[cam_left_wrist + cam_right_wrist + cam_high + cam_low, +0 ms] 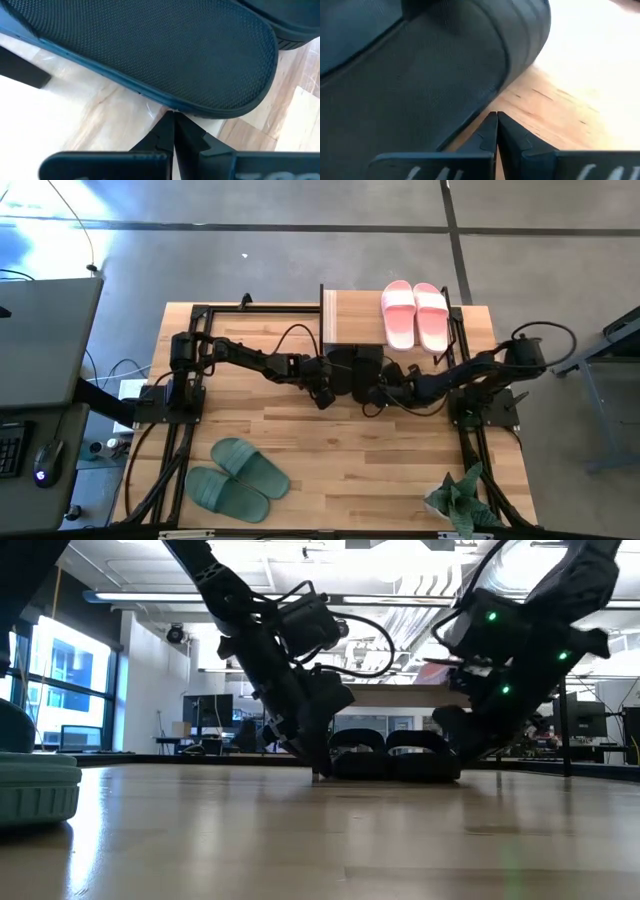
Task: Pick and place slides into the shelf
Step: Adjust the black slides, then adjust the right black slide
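A pair of black slides [355, 368] lies flat on the wooden table [350, 450], at the near edge of the shelf [345, 320]. Pink slides [415, 315] lie on the shelf's top. Dark green slides [235, 478] rest on their soles at the near left. My left gripper [173, 115] is shut at the left black slide's rounded end [200, 107]. My right gripper [496, 116] is shut at the right black slide [420, 90]. In the low view both arms slant down on either side of the black pair [395, 755]. My left gripper touches the rim of the black slide's rounded end [172, 107] with its shut fingertips, slanting down from the table's left. The slide lies flat on the table, footbed up. My right gripper meets the lower edge of the other black slide's sole side [482, 114] with its shut fingertips, slanting down from the right. That slide also lies flat on the table.
A potted plant [458, 498] stands at the table's near right corner. Black frame rails [185, 440] run along the left and right sides of the table. Bare wood lies between the green slides and the plant.
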You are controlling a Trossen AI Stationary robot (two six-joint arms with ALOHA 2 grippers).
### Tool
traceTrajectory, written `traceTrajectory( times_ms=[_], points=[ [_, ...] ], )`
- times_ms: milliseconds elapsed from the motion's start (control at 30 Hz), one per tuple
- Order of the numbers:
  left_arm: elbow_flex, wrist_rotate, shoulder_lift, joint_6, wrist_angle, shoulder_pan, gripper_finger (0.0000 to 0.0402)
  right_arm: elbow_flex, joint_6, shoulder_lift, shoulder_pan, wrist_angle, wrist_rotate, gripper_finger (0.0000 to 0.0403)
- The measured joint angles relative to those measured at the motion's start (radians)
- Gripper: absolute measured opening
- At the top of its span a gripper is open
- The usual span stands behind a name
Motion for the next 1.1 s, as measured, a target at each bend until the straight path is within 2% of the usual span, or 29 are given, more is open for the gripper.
traceTrajectory(
  times_ms=[200,367,567,800,967,1100],
  points=[
    [0.000,0.004,-0.004,-0.013,-0.022,0.000,0.0000,0.000,0.082,-0.134,0.052,-0.179,0.032,0.0000],
    [-0.001,-0.002,-0.030,-0.014,-0.094,-0.007,0.0000,0.000,0.032,-0.255,0.086,-0.208,-0.159,0.0000],
    [-0.003,-0.013,-0.064,0.012,-0.127,-0.025,0.0000,-0.046,0.108,-0.285,0.114,-0.218,-0.191,0.0000],
    [-0.002,-0.003,-0.069,0.026,-0.105,-0.094,0.0000,-0.193,0.141,-0.252,0.107,0.104,-0.175,0.0000],
    [-0.003,-0.015,-0.069,0.039,-0.094,-0.150,0.0000,-0.216,0.164,-0.197,0.078,0.175,-0.147,0.0000],
    [-0.003,-0.033,-0.069,0.032,-0.067,-0.173,0.0000,-0.215,0.130,-0.136,0.042,0.277,-0.169,0.0000]
  ],
)
